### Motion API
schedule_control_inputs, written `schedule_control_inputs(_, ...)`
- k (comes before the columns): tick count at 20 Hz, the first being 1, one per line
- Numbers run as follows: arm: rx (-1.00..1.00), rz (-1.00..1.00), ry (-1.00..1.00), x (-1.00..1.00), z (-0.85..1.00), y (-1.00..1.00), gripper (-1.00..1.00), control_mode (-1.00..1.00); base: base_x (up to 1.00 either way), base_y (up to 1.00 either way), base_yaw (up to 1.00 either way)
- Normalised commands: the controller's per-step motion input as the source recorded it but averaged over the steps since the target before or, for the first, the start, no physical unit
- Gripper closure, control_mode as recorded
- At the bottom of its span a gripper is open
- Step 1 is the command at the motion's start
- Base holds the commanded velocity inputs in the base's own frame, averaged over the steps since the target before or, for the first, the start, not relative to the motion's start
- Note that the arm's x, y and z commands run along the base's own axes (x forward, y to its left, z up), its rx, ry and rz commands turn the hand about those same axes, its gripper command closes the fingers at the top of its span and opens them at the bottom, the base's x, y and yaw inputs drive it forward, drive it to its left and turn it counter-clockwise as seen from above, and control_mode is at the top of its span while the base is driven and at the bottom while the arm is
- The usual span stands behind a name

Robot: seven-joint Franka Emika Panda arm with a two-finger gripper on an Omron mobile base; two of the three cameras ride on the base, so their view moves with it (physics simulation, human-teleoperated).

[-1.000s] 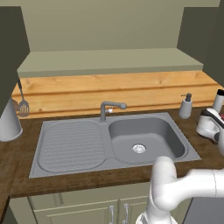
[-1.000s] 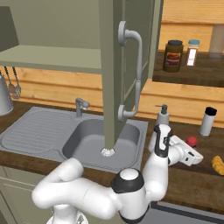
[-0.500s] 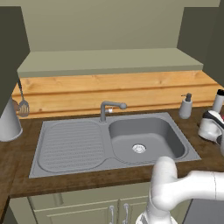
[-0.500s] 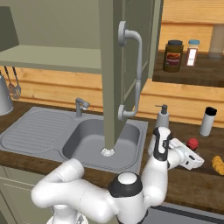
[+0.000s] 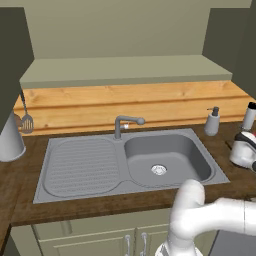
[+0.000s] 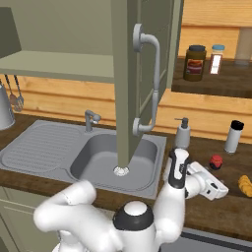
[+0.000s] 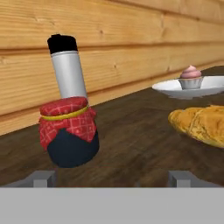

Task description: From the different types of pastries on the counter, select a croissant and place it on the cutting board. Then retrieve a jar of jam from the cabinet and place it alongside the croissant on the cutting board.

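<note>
The jar of jam (image 7: 68,133), dark with a red cloth lid, stands upright on dark brown wood just ahead and left of my gripper (image 7: 111,179). The jaws are open and nothing is between the fingertips (image 7: 41,177). The golden croissant (image 7: 201,124) lies to the jar's right on the same wood. In the right base view the jar of jam (image 6: 215,162) sits behind my white hand and the croissant (image 6: 244,184) lies at the right edge. I cannot tell the cutting board's edges from the counter (image 6: 206,216). A pink-topped cupcake (image 7: 190,78) sits on a white plate beyond the croissant.
A grey bottle with a black cap (image 6: 233,137) stands behind the jar, and a soap dispenser (image 6: 182,133) beside the sink (image 6: 29,147). The cabinet door (image 6: 129,83) hangs open over the sink. The open wooden shelf to the right of the cabinet holds a brown jar (image 6: 194,62) and a white bottle (image 6: 215,59).
The jar still stands in the same spot on the wood. The hand shifted slightly to the right.
</note>
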Motion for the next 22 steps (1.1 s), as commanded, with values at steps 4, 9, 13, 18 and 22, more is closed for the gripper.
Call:
schedule_control_inputs(4,0.01,0.00,0.00,-0.71,-0.03,0.51,-1.00,-1.00,0.00,0.00,0.00)
schedule_control_inputs(9,0.00,0.01,0.00,-0.25,0.08,0.76,-1.00,-1.00,0.00,0.00,0.00)
schedule_control_inputs(13,0.00,0.06,0.00,-0.07,0.27,0.88,-1.00,-1.00,0.00,0.00,0.00)
schedule_control_inputs(18,0.00,0.09,0.00,0.00,0.53,0.90,-1.00,-1.00,0.00,0.00,0.00)
schedule_control_inputs(22,0.00,0.02,0.02,-0.03,0.90,0.71,-1.00,-1.00,0.00,0.00,0.00)
